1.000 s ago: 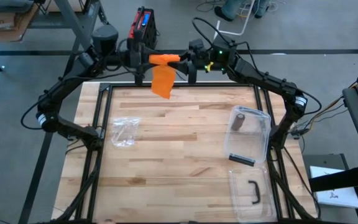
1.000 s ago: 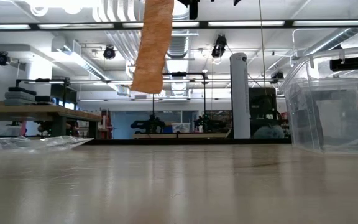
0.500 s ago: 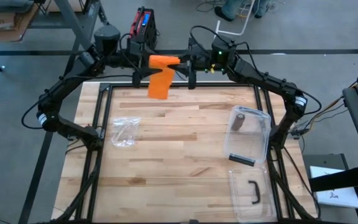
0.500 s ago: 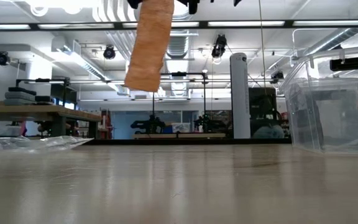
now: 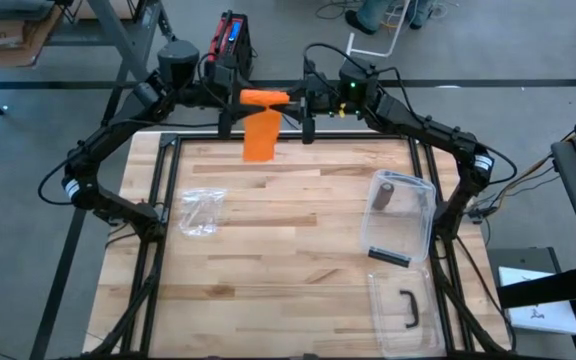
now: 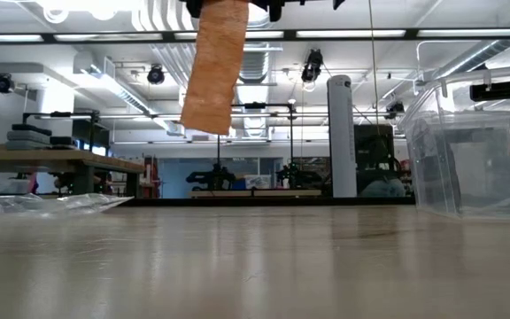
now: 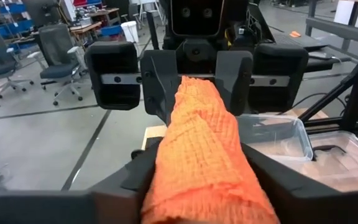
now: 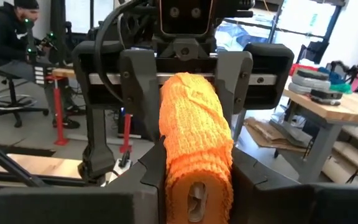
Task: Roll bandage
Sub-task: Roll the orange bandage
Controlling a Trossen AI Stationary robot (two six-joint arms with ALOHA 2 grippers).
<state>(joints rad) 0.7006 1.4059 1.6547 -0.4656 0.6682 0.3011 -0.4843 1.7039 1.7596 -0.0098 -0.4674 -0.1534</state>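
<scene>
Bandage: the orange woven gauze bandage (image 5: 264, 97) hangs in the air between my two grippers, above the far edge of the wooden slat table (image 5: 288, 250). Part of it is rolled into a cylinder; a loose tail (image 6: 215, 66) hangs down from it, well clear of the tabletop.
Left gripper: my left gripper (image 5: 230, 97) holds one end of the roll, its fingers (image 8: 132, 87) set on either side of it.
Right gripper: my right gripper (image 5: 301, 98) faces the left one and is closed narrowly on the other end of the roll, fingers (image 7: 156, 84) pressed against the gauze.
Box: a clear plastic box (image 5: 401, 218) sits on my right side of the table with a dark cylinder (image 5: 385, 194) inside.
Lid: a clear lid (image 5: 404, 310) lies nearer the front edge.
Bag: a crumpled clear plastic bag (image 5: 200, 211) lies on my left side.
</scene>
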